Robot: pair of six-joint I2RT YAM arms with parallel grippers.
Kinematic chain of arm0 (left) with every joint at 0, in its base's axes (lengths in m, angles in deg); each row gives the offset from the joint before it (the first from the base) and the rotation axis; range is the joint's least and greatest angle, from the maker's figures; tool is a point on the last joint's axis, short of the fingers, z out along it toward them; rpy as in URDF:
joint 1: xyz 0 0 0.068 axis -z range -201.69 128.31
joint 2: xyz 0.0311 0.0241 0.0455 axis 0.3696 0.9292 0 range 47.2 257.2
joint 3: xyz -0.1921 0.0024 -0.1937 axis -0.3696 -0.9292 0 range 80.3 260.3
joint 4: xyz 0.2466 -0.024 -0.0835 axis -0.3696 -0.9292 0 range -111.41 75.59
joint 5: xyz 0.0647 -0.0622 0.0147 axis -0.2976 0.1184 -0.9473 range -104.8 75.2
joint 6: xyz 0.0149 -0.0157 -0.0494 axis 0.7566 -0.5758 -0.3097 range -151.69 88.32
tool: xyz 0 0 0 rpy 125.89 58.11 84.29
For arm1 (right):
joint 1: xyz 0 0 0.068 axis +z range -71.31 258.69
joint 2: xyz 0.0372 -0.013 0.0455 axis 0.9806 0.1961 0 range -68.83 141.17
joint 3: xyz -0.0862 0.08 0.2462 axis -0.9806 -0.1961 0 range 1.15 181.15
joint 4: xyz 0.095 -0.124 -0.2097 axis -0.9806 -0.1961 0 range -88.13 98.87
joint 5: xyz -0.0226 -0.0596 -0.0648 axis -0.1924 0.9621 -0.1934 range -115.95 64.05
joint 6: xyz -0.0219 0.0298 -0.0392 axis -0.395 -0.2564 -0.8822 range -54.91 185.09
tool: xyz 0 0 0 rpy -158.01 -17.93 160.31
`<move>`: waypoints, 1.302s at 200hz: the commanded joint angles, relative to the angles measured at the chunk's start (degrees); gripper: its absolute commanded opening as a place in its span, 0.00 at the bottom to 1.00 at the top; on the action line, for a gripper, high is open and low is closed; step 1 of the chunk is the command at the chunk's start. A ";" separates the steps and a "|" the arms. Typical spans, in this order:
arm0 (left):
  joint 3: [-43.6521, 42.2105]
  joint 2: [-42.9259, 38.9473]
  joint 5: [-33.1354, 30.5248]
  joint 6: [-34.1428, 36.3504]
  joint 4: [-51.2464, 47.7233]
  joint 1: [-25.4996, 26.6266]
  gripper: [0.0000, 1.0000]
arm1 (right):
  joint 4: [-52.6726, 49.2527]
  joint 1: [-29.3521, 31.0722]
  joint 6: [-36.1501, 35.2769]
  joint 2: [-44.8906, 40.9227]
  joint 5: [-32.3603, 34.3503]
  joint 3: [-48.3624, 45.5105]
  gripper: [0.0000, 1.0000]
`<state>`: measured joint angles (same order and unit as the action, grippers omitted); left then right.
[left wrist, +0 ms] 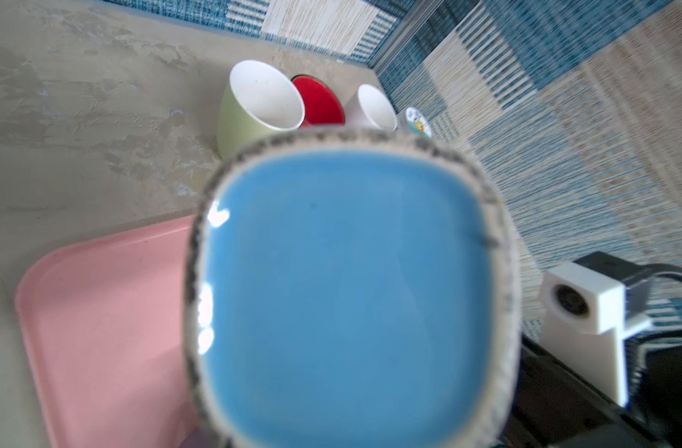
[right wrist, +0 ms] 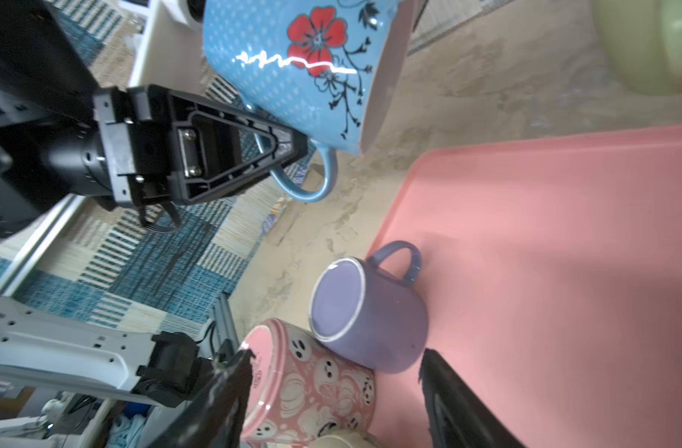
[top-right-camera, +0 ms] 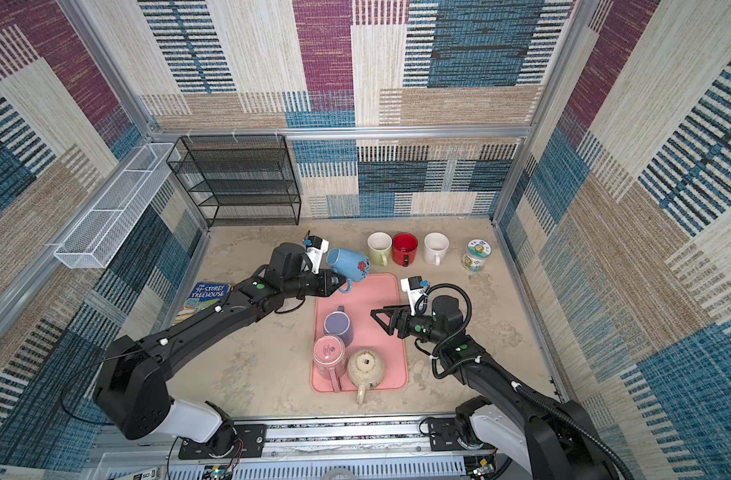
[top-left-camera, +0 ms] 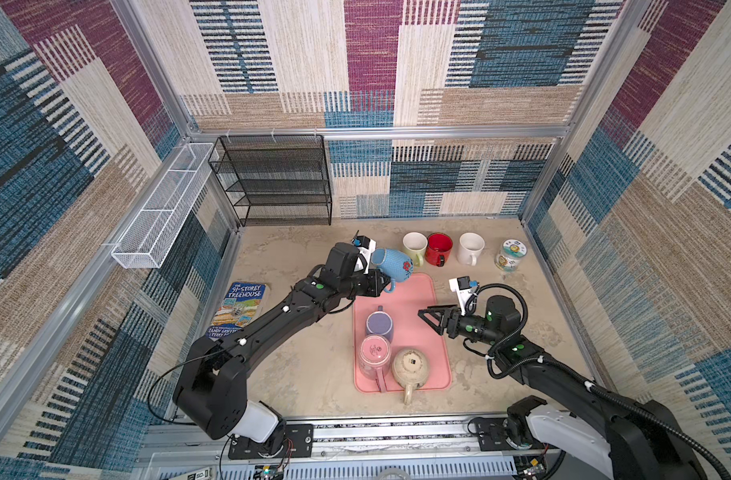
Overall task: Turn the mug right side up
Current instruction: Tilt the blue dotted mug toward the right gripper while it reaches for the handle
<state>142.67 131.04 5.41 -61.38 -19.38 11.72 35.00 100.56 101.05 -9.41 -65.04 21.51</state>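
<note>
The blue flowered mug [top-left-camera: 390,262] [top-right-camera: 349,262] hangs tilted on its side in the air beyond the pink tray's [top-left-camera: 422,299] far left corner. Its base faces the left wrist camera and its mouth points right. My left gripper [top-left-camera: 382,284] [right wrist: 292,149] is shut on its handle. In the left wrist view the mug's blue base [left wrist: 351,291] fills the middle and hides the jaws. My right gripper [top-left-camera: 424,316] [right wrist: 337,357] hovers open over the tray with nothing between its fingers, just right of the purple mug.
A purple mug [top-left-camera: 379,325], a pink ghost mug [top-left-camera: 374,353] and a beige mug [top-left-camera: 410,365] stand upside down on the tray. Behind it stand upright green [top-left-camera: 413,246], red [top-left-camera: 438,248] and white [top-left-camera: 471,247] mugs and a jar [top-left-camera: 510,254]. A book [top-left-camera: 239,307] lies left.
</note>
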 commanded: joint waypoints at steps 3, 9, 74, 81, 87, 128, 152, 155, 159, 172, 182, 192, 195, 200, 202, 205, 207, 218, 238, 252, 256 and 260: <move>-3.09 -2.68 6.67 -6.13 13.57 -1.20 0.00 | 14.21 -0.22 6.23 2.07 -6.27 0.29 0.71; -3.87 -3.32 7.57 -7.17 15.23 -1.43 0.00 | 15.73 -0.33 7.13 2.68 -6.85 0.42 0.72; -9.46 -7.07 12.11 -15.26 27.04 -2.65 0.00 | 22.85 -0.42 11.63 9.53 -10.50 6.71 0.55; -9.41 -6.96 12.46 -15.55 27.48 -2.73 0.00 | 23.31 -0.42 12.13 10.23 -10.75 7.50 0.51; -9.38 -6.89 12.49 -15.84 27.86 -2.73 0.00 | 23.52 -0.42 12.35 10.80 -10.98 8.17 0.48; -9.24 -6.27 15.84 -17.38 30.73 -3.09 0.00 | 25.58 -0.42 14.06 15.09 -12.01 12.24 0.46; -9.63 -5.57 16.99 -18.44 33.69 -3.26 0.00 | 25.81 -0.42 14.66 17.09 -12.50 14.37 0.50; -9.70 -5.42 17.17 -18.61 34.27 -3.26 0.00 | 25.86 -0.42 14.66 17.29 -12.57 14.66 0.51; -9.70 -5.23 17.42 -18.77 34.97 -3.27 0.00 | 25.82 -0.42 14.66 17.66 -12.74 14.98 0.52; -9.89 -4.43 17.74 -19.45 36.65 -3.26 0.00 | 25.79 -0.40 14.66 18.56 -13.03 16.07 0.53; -10.14 -3.98 18.06 -20.25 38.25 -3.28 0.00 | 25.89 -0.37 14.74 19.41 -13.18 16.91 0.53; -10.27 -3.61 18.36 -21.10 39.43 -3.26 0.00 | 26.07 -0.41 15.00 20.13 -13.45 17.70 0.52; -10.31 -3.51 18.41 -21.32 39.43 -3.26 0.00 | 26.05 -0.41 15.13 20.39 -13.47 17.90 0.51; -10.26 -3.34 18.66 -21.62 41.97 -3.26 0.00 | 26.15 -0.42 15.31 20.72 -13.60 18.32 0.51; -10.25 -3.26 18.78 -21.74 42.22 -3.26 0.00 | 26.16 -0.42 15.35 20.87 -13.63 18.47 0.50; -10.25 -3.24 18.95 -21.81 42.65 -3.26 0.00 | 26.23 -0.41 15.48 21.05 -13.69 18.72 0.50; -10.25 -3.17 19.05 -21.90 42.85 -3.26 0.00 | 26.25 -0.42 15.50 21.21 -13.72 18.85 0.49; -10.17 -2.93 19.49 -22.33 43.60 -3.31 0.00 | 26.62 -0.42 16.11 22.03 -13.81 19.51 0.47; -9.76 -2.89 19.96 -22.19 43.47 -3.26 0.00 | 27.82 -0.42 16.92 23.12 -13.74 20.11 0.44; -9.54 -3.02 20.12 -21.78 43.03 -3.26 0.00 | 28.73 -0.42 17.50 23.74 -13.65 20.31 0.43; -9.42 -2.98 20.13 -21.77 42.96 -3.26 0.00 | 28.93 -0.42 17.66 23.93 -13.64 20.34 0.42; -9.27 -2.93 20.21 -21.82 42.83 -3.26 0.00 | 29.25 -0.38 17.87 24.15 -13.65 20.41 0.42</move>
<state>132.48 128.20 24.08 -82.69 17.55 8.55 60.11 100.10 116.85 13.91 -77.87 41.29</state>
